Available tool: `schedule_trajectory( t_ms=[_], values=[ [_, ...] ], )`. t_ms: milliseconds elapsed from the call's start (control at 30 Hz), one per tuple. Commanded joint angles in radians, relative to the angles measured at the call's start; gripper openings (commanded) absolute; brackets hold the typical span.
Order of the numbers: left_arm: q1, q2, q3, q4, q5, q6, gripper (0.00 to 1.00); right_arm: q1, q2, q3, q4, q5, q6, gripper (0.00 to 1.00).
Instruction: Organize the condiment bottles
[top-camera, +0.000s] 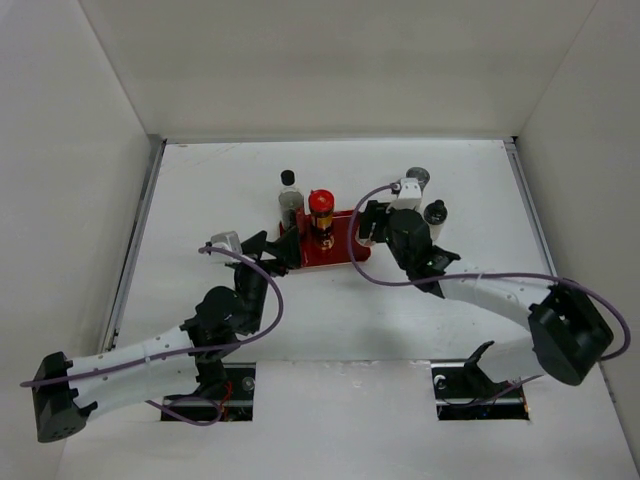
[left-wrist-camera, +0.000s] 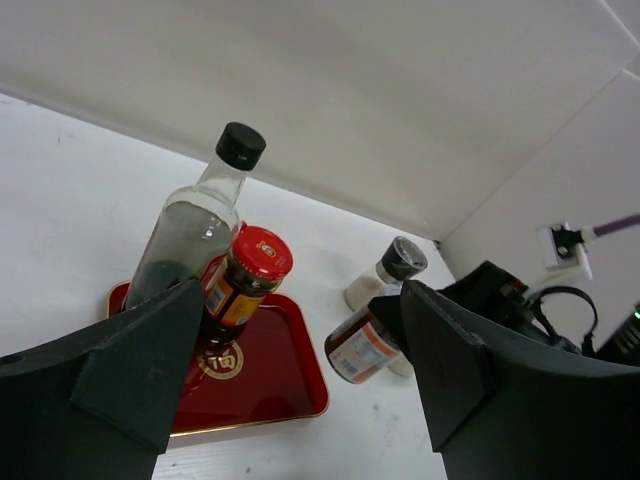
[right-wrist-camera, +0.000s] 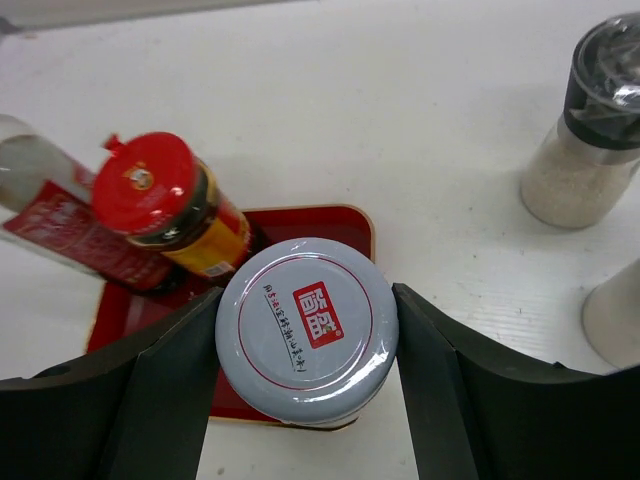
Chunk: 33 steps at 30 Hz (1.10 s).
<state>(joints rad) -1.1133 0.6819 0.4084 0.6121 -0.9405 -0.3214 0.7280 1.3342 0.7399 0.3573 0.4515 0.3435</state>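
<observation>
Right gripper (right-wrist-camera: 307, 312) is clamped on the pale jar (right-wrist-camera: 307, 330), one finger on each side of its lid. The jar is upright, long axis vertical, lid up, at the 3 o'clock edge of the tray (right-wrist-camera: 338, 225). Left gripper (left-wrist-camera: 300, 310) has its jaws apart and empty, at the tray's 9 o'clock. Bottle (left-wrist-camera: 195, 225) and red-capped jar (left-wrist-camera: 248, 280) stand upright, caps up, at 11 to 12 o'clock. A shaker (top-camera: 418, 178) and a second shaker (top-camera: 436, 212) stand off the tray at 2 o'clock.
</observation>
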Motion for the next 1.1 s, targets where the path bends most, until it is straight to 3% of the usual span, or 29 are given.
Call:
schedule_trajectory(
  t_ms=[0,200,500,700,900,1067],
  values=[
    [0.004,0.002,-0.045,0.086,0.012,0.004,0.79,-0.029,0.086,0.122,0.147,-0.079,0.011,0.41],
    [0.016,0.001,-0.12,0.087,0.006,-0.007,0.79,-0.06,0.265,0.22,0.181,-0.099,0.009,0.41],
    [0.036,0.024,-0.169,0.092,0.012,-0.028,0.8,-0.083,0.399,0.286,0.245,-0.089,-0.012,0.44],
    [0.048,0.059,-0.2,0.124,0.012,-0.034,0.8,-0.077,0.474,0.296,0.311,-0.06,-0.034,0.56],
    [0.054,0.111,-0.227,0.198,0.012,-0.036,0.8,-0.077,0.453,0.279,0.313,-0.063,-0.028,0.86],
    [0.06,0.131,-0.233,0.235,0.012,-0.034,0.8,-0.077,0.312,0.205,0.287,-0.048,0.009,0.92]
  ],
)
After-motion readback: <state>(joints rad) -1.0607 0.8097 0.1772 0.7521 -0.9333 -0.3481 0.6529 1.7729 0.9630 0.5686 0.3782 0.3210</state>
